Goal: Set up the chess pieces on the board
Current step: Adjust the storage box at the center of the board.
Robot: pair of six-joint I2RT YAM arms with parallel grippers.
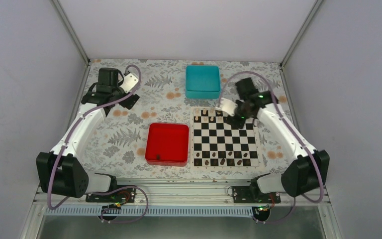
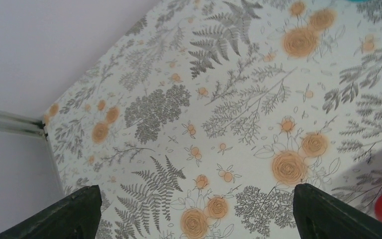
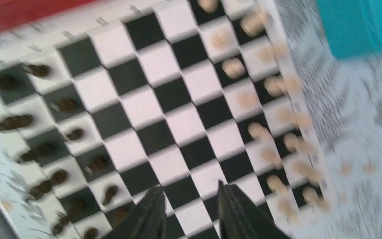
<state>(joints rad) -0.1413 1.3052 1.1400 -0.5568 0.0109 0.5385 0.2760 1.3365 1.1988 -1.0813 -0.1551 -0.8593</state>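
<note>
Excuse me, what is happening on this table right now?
A robot is setting up chess. The right gripper hovers, slightly open and empty, over the far right of the board. Dark pieces sit along its near edge, cream pieces along its far edge. The left gripper hangs wide open over the tablecloth, far left.

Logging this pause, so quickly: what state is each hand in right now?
Left hand: open wide, holding nothing.
Right hand: open a little, nothing between its fingers, over the board.
</note>
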